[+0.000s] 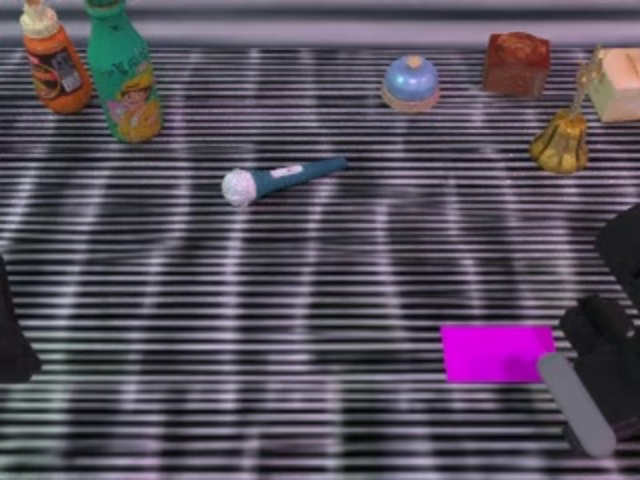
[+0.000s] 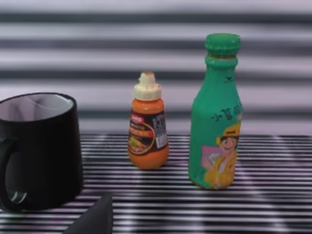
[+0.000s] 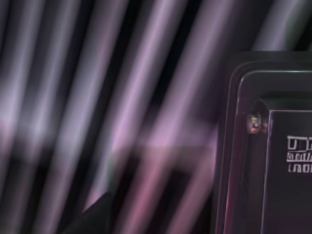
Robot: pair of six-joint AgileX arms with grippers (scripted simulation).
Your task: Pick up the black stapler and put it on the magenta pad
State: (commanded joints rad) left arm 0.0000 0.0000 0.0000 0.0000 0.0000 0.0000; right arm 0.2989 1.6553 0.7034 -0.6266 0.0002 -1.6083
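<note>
The magenta pad (image 1: 497, 353) lies flat on the striped table at the lower right. My right gripper (image 1: 598, 325) hovers just right of the pad, low over the table. In the top view the arm hides the black stapler. The right wrist view shows the black stapler (image 3: 273, 161) very close, as a dark casing with a small screw and faint lettering, beside one dark fingertip (image 3: 100, 217). The jaws stand apart with nothing between them. My left arm (image 1: 12, 340) stays parked at the left edge, and one of its fingertips (image 2: 97, 217) shows in the left wrist view.
A teal microphone (image 1: 283, 179) lies mid-table. An orange sauce bottle (image 1: 55, 62) and a green bottle (image 1: 123, 75) stand back left. A blue bell (image 1: 411, 82), a brown box (image 1: 516, 63), a brass bell (image 1: 561, 140) and a cream box (image 1: 617, 83) stand back right. A black mug (image 2: 39, 151) is near the left arm.
</note>
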